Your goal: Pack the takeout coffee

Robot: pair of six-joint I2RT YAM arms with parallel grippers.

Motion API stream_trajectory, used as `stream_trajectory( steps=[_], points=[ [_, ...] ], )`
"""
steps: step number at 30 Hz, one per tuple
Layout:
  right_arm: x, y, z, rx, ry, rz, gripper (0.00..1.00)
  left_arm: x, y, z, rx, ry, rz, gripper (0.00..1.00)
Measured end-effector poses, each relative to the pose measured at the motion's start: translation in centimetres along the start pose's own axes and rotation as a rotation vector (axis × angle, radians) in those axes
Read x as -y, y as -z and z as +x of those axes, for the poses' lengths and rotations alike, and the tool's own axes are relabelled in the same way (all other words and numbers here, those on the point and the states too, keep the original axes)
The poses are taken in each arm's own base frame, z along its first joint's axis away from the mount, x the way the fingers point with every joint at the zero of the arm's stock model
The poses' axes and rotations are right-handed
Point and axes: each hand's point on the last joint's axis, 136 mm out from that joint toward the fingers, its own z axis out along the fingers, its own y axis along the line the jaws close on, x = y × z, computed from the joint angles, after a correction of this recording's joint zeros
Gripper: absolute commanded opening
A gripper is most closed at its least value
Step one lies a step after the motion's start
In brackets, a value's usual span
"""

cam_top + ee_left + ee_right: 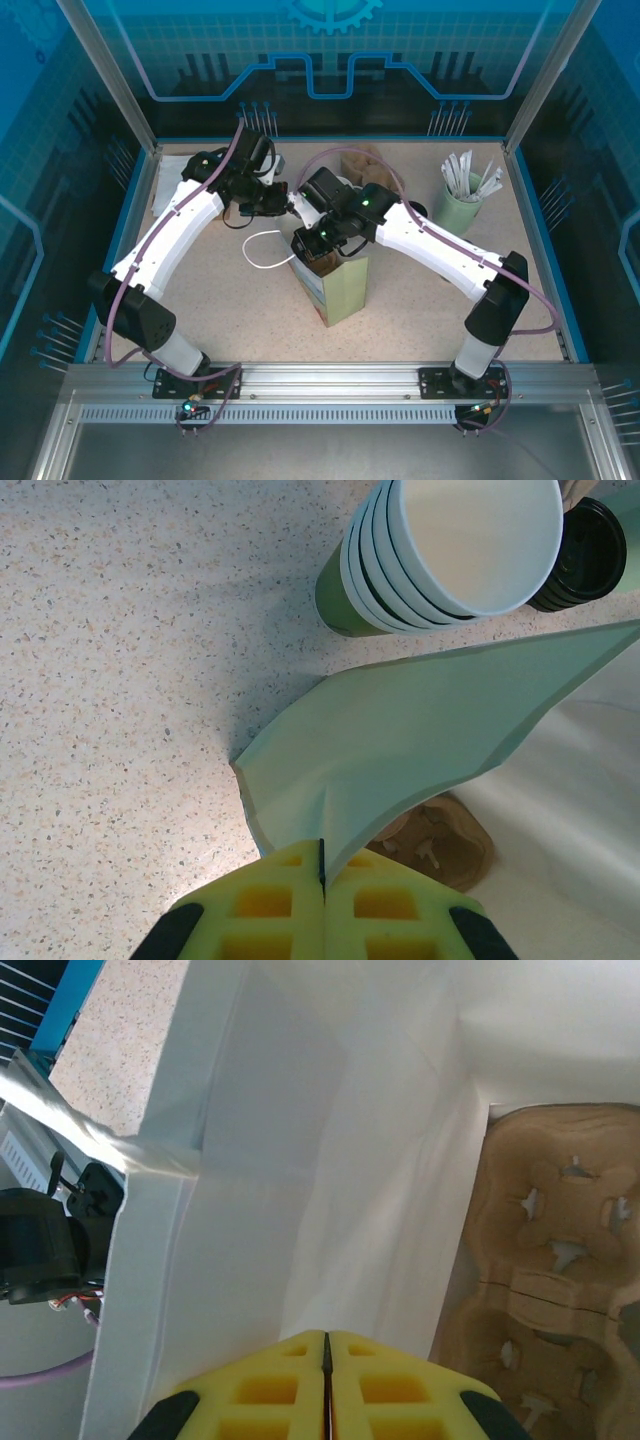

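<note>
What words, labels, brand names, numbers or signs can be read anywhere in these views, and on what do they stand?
No readable text in any view.
The paper bag, stack of cups and cardboard cup carrier show plain surfaces.
Black lid: any embossing is too small to read.
Cup of white sticks: too small to tell.
Blue back wall: a gear drawing and lines, no words.

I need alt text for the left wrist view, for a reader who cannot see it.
The left gripper, shut, pinches the edge of a pale green paper bag on a speckled table. Beyond it are a stack of green cups and a black lid.
</note>
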Motion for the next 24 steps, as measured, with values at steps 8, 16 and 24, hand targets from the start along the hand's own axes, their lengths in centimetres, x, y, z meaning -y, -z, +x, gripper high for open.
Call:
stream_trajectory(
  steps=[8,16,24],
  points=[
    [-0.4,0.0,0.0,-0.003,-0.003,-0.021,0.10,-0.1,0.0,0.1,-0.001,0.001,-0.001,0.01],
    [0.8,-0.7,0.0,-0.009,-0.030,-0.010,0.12,0.0,-0.1,0.0,0.000,-0.008,0.000,0.01],
    [5.0,-0.4,0.6,-0.035,-0.054,0.168,0.13,0.0,-0.3,0.0,0.008,-0.030,0.003,0.01]
  ],
)
